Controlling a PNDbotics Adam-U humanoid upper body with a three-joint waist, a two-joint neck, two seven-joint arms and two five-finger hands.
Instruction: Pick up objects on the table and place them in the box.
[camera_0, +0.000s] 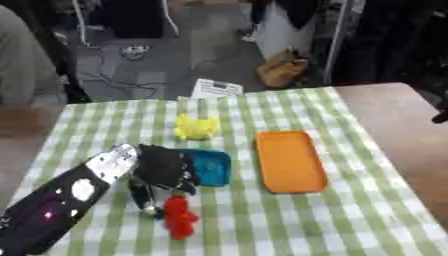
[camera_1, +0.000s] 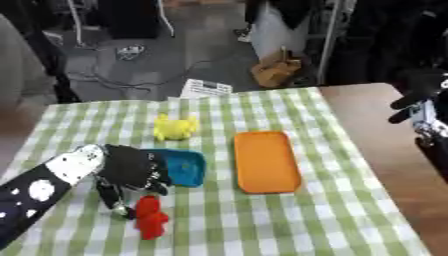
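A green checked cloth (camera_0: 262, 230) fills the lower frame over a brown table (camera_0: 394, 115). Right of centre lies a flat orange tray (camera_0: 290, 161), nothing on it. The left hand (camera_0: 162, 172) comes in from the lower left, its fingers curled downward beside a red toy (camera_0: 179, 216) at lower centre; whether they touch it is hard to tell. A blue dish (camera_0: 213, 167) sits partly behind that hand. A yellow toy (camera_0: 196, 127) lies above centre. The right hand (camera_1: 418, 102) shows at the right edge, fingers open, holding nothing.
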